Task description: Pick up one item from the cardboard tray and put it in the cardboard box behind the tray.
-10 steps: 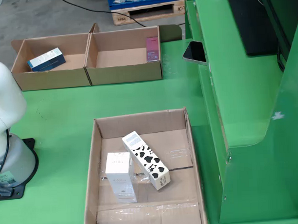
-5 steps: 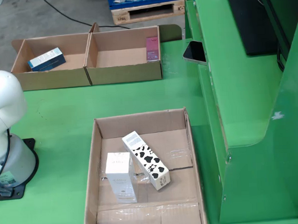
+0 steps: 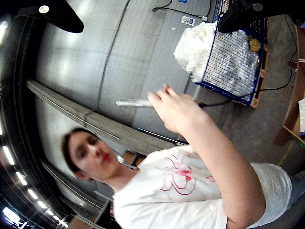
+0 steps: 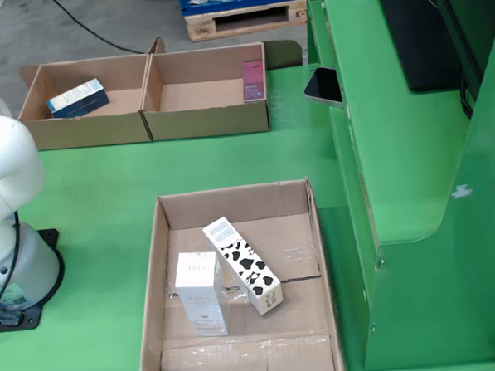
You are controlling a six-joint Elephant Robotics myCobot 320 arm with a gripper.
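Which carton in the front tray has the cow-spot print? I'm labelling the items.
The longer carton lying diagonally on the right carries black cow spots; the plain white carton to its left has none.

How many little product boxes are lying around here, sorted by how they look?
Plain white carton: 1
Cow-spotted carton: 1
Blue-and-white carton: 1
Pink carton: 1
Total: 4 (two in the front tray, one in each back box)
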